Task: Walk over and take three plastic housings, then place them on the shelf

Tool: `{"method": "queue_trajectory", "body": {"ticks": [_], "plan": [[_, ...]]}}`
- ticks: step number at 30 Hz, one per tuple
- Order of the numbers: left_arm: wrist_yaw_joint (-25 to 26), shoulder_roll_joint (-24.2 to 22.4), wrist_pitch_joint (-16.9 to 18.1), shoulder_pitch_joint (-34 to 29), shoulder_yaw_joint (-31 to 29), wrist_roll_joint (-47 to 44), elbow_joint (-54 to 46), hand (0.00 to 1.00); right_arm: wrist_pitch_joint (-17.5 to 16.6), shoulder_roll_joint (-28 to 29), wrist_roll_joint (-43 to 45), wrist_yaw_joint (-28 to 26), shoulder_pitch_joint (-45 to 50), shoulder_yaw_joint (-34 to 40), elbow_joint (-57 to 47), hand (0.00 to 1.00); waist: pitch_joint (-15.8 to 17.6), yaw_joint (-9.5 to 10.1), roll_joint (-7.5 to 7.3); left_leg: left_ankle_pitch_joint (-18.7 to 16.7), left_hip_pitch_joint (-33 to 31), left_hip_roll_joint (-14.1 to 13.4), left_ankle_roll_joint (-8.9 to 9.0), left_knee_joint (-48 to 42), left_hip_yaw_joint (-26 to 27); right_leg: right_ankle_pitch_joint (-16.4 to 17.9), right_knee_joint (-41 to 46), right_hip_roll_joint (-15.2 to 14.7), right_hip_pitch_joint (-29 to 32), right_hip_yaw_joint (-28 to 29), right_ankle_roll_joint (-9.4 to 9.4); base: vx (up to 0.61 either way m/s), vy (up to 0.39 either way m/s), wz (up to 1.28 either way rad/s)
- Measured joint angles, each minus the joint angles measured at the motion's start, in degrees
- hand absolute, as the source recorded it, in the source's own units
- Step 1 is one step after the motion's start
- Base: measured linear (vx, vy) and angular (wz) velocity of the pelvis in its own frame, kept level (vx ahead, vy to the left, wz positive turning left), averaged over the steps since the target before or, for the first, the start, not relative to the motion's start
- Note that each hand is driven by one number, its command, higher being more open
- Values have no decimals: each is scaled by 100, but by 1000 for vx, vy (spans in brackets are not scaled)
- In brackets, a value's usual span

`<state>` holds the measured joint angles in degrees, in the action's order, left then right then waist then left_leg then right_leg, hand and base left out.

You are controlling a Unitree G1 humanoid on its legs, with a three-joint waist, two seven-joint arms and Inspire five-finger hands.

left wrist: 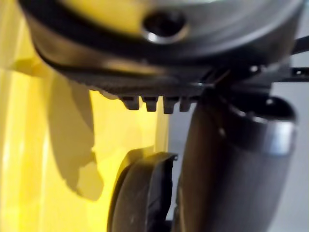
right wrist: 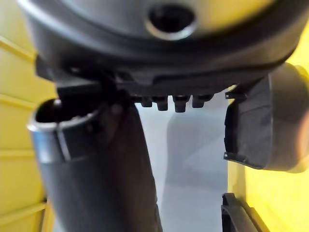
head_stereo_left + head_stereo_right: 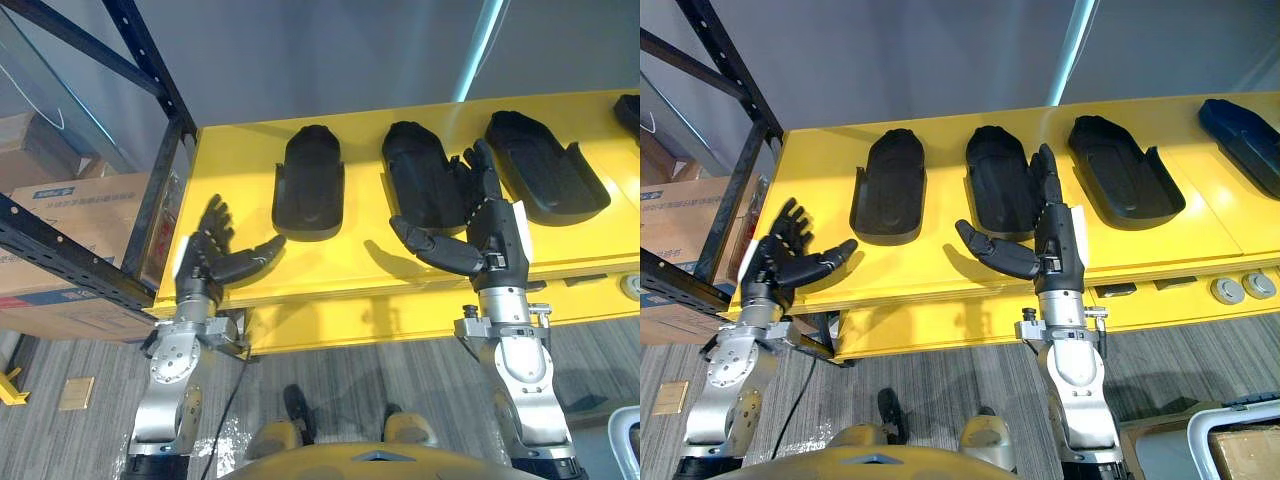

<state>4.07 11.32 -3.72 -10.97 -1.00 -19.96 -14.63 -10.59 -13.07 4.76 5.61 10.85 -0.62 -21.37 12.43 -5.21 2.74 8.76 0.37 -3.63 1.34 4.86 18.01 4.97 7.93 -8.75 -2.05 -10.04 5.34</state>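
Note:
Three black plastic housings lie in a row on the yellow table [image 3: 350,270]: a left housing [image 3: 310,180], a middle housing [image 3: 420,170] and a right housing [image 3: 545,165]. My left hand [image 3: 215,255] is open at the table's front left corner, its thumb pointing toward the left housing and a little short of it. My right hand [image 3: 480,235] is open over the front of the table, fingers straight up along the middle housing's right edge. In the left wrist view a housing edge [image 1: 145,193] shows past my thumb [image 1: 231,169]. Both hands are empty.
A black metal shelf rack [image 3: 150,100] stands at the left, with cardboard boxes [image 3: 70,220] below it. A fourth, dark housing [image 3: 1245,135] lies at the table's far right. Round silver knobs [image 3: 1225,290] sit on the table's front. A white bin [image 3: 1230,440] stands at the lower right.

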Motion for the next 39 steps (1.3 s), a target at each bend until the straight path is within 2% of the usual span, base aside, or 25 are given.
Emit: {"method": "queue_trajectory", "body": {"ticks": [2, 5, 6, 13, 22, 27, 32, 39], "plan": [[-25, 25, 16, 86, -9, -24, 89, 100, 0, -21, 0, 9, 0, 11, 153, 100, 1, 11, 7, -7, 29, 0, 0, 0, 48, -2, 0, -1, -2, 46, 3, 19, 16, -11], [-91, 50, 237, 224, -9, -256, 356, 100, 0, -21, 2, 8, 0, 9, 187, 100, 47, 7, 51, -9, 33, 2, -2, 0, 86, -24, -12, -4, 10, 83, 16, 23, 38, -9], [-193, 89, 406, 242, 6, -275, 531, 100, -1, -22, 3, -7, -10, 13, 187, 100, 57, 4, 48, -57, 34, 1, 31, 1, 140, -79, -103, -2, 5, 133, -1, 29, 70, -14], [-359, 217, 618, 250, 80, -408, 625, 100, -2, -25, 4, -31, -45, 19, 187, 100, 125, -3, 15, -71, 62, 8, 24, 1, 214, -97, -112, -10, 10, 210, 11, 13, 28, -6], [-487, 292, 652, 250, 170, -504, 593, 100, -2, -25, 2, -47, -47, 15, 186, 100, 131, -4, 10, -86, 61, 11, 28, -2, 216, -118, -124, -11, 7, 212, 45, 0, 0, 0], [-507, 309, 737, 248, 505, -522, 481, 100, -2, -25, 0, -119, -46, 6, 186, 100, 132, -36, 9, -92, 61, 13, 26, -2, 219, -118, -125, -12, 8, 216, 45, 0, 0, 0], [-420, 298, 738, 248, 566, -515, 430, 100, -2, -25, 0, -121, -31, -4, 186, 100, 132, -143, 10, -95, 65, 6, 28, -2, 230, -116, -124, -4, 13, 230, 42, 0, 0, -1], [-230, 196, 872, 250, 565, -419, -29, 100, -1, -24, -1, -118, 43, -39, 186, 100, 132, -136, 10, -96, 88, 6, 21, -3, 245, -115, -122, -3, -2, 244, 40, 0, 0, -1]]}}
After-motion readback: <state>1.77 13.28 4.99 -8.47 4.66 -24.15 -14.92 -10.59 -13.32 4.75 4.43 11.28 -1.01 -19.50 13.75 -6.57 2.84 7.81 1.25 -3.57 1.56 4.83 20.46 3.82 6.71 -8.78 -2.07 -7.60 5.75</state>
